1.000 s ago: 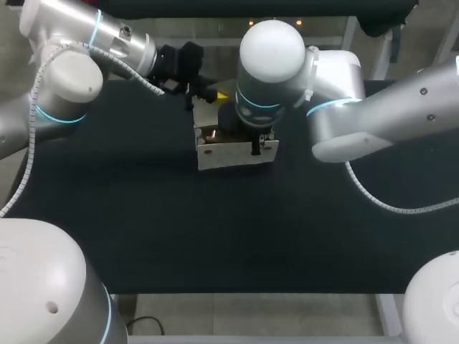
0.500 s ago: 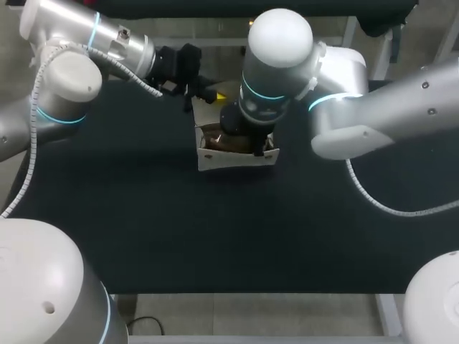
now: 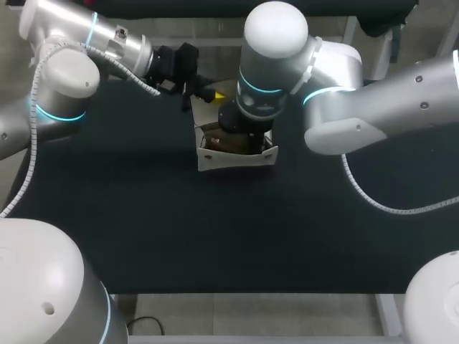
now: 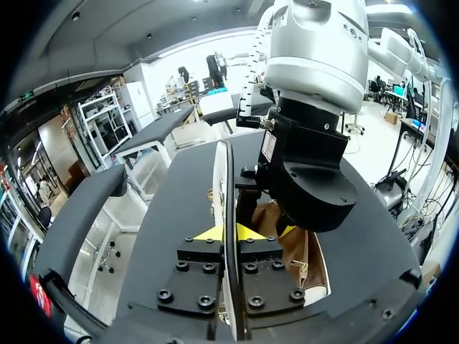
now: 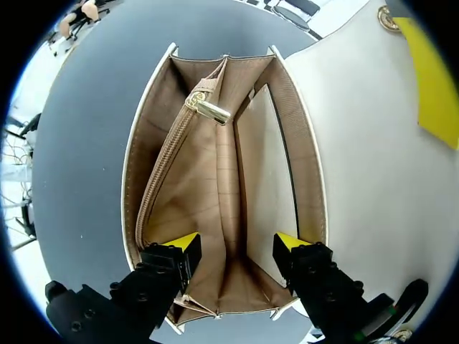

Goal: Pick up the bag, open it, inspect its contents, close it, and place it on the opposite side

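Observation:
A small white bag (image 3: 233, 159) with tan lining (image 5: 215, 186) stands near the middle of the black table's back edge, mouth open upward. My left gripper (image 3: 208, 94) is behind it, shut on the raised white flap (image 4: 224, 179), which runs as a thin edge between its yellow tips (image 4: 231, 233). One of those fingertips (image 5: 430, 79) shows against the flap (image 5: 358, 143) in the right wrist view. My right gripper (image 5: 237, 244) hangs straight over the mouth, open, its tips just inside the opening and holding nothing. A gold zipper pull (image 5: 212, 110) lies at the far end. The pockets look empty.
The black tabletop (image 3: 143, 215) spreads wide in front of the bag and to both sides. My right arm's wrist (image 4: 308, 165) stands close in front of the left gripper, over the bag. The table's front edge (image 3: 244, 292) is well clear of the bag.
My right gripper went from shut to open above the bag, and its wrist shifted slightly toward the back. The left gripper kept its hold on the flap.

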{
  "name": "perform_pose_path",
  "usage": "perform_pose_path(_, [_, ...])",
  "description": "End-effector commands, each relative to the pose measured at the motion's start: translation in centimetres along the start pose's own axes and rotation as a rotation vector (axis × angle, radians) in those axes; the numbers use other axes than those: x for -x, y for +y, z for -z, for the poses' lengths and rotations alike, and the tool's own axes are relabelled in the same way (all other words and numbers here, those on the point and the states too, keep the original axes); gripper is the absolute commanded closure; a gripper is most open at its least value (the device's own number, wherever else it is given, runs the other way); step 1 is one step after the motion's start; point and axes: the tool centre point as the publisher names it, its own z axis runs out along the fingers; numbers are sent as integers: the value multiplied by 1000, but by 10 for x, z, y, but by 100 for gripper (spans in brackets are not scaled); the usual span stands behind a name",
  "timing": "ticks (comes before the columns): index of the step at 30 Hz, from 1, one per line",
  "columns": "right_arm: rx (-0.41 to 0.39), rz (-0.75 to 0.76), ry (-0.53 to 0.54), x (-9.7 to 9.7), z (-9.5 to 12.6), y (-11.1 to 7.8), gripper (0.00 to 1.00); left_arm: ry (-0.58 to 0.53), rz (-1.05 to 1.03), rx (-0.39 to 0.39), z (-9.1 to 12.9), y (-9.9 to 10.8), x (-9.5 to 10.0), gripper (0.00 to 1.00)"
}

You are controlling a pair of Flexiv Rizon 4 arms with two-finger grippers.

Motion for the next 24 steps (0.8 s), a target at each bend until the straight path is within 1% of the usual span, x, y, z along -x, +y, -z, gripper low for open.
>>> perform_pose_path(1, [-1, -1, 0, -1, -8, 1, 0, 4, -5, -2, 1, -2, -1, 100])
perform_pose_path(24, [4, -4, -12, 1, -4, 0, 0, 4, -15, 14, -1, -3, -1, 100])
